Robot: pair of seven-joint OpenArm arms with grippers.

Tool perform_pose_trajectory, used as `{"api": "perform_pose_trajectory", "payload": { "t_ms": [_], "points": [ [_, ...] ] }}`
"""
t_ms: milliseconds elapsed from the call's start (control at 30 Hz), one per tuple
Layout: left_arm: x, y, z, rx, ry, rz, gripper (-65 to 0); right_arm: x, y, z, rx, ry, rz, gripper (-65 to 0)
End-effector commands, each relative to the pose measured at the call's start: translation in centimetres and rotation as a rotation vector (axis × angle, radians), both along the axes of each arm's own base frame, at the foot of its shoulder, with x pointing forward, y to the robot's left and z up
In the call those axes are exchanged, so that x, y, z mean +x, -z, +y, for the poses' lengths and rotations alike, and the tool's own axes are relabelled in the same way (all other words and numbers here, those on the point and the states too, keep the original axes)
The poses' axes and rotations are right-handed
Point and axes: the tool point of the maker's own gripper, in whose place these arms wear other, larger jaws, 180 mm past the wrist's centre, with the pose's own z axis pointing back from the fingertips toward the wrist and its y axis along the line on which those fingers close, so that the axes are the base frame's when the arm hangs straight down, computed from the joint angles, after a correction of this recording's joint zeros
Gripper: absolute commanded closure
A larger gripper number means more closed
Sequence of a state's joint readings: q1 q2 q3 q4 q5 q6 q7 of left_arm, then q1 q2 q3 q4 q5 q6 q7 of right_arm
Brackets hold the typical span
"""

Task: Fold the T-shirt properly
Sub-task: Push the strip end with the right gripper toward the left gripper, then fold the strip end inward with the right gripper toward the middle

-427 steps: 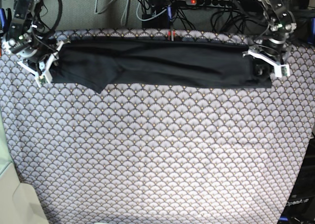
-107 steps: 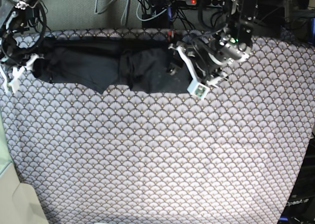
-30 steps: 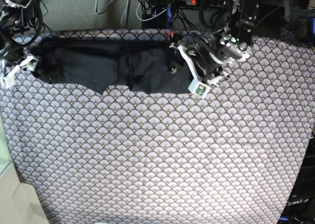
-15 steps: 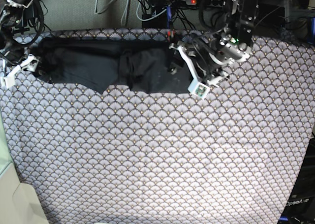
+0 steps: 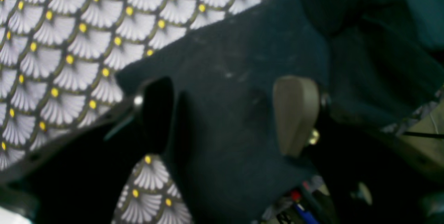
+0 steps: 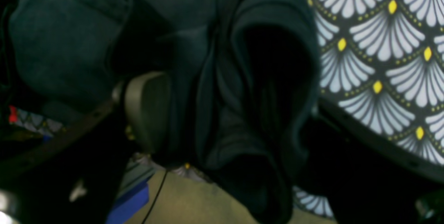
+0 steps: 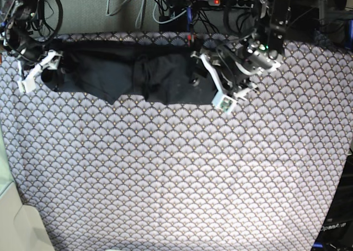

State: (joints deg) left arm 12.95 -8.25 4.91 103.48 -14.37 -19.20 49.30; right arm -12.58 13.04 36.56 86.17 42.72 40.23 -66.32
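T-shirt [image 7: 129, 74] cloth is being straddled, ungripped, by the parted left hand [image 5: 227, 114] along the bench's [image 7: 176, 174] far edge. At the far corner, the bunched end is being bracketed by the right hand [image 6: 225, 113], whose grip cannot be told; both hands should be closed on every layer before any folding.

1. The left gripper [image 7: 207, 80] is held low near the far middle of the table, jaws spread, cloth of the T-shirt [image 7: 138, 74] lying between its pads [image 5: 295, 113].
2. The right gripper [image 7: 37, 71] is held at the far corner, jaws parted around bunched cloth.
3. Both arms are reached in from the far side.
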Motion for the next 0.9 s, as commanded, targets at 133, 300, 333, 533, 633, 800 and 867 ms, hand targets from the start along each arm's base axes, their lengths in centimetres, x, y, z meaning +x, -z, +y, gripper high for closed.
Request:
{"api": "perform_pose_trajectory", "payload": {
  "t_ms": [133, 300, 333, 533, 633, 800, 867],
  "points": [
    [0.8, -1.2, -0.3, -0.026, -0.003, -0.046, -44.8, 0.2, -0.4, -0.6, -0.014, -0.002, -0.004, -43.2],
    [0.8, -1.2, -0.4, -0.028, -0.003, -0.046, -44.8, 0.5, -0.5, -0.4, -0.010, -0.004, -0.011, -27.4],
    [0.8, -1.2, -0.4, -0.028, -0.003, -0.046, -44.8, 0.5, -0.5, -0.4, -0.010, -0.004, -0.011, -22.7],
    [0.8, -1.3, -0.4, -0.029, -0.003, -0.049, -44.8, 0.9, -0.4, 0.7, -0.016, -0.069, -0.002, -0.8],
    [0.9, -1.6, -0.5, -0.034, -0.003, -0.056, -44.8, 1.0, -0.5, 1.1, -0.017, -0.082, -0.004, 0.0],
    [1.0, -1.7, -0.5, -0.038, -0.003, -0.059, -44.8, 2.1, -3.2, 1.6, -0.081, -0.130, -0.083, 0.0],
    [1.4, -2.0, -0.5, -0.038, -0.003, -0.070, -44.8, 2.3, -4.2, 1.8, -0.110, -0.155, -0.095, 0.0]
  ]
}}
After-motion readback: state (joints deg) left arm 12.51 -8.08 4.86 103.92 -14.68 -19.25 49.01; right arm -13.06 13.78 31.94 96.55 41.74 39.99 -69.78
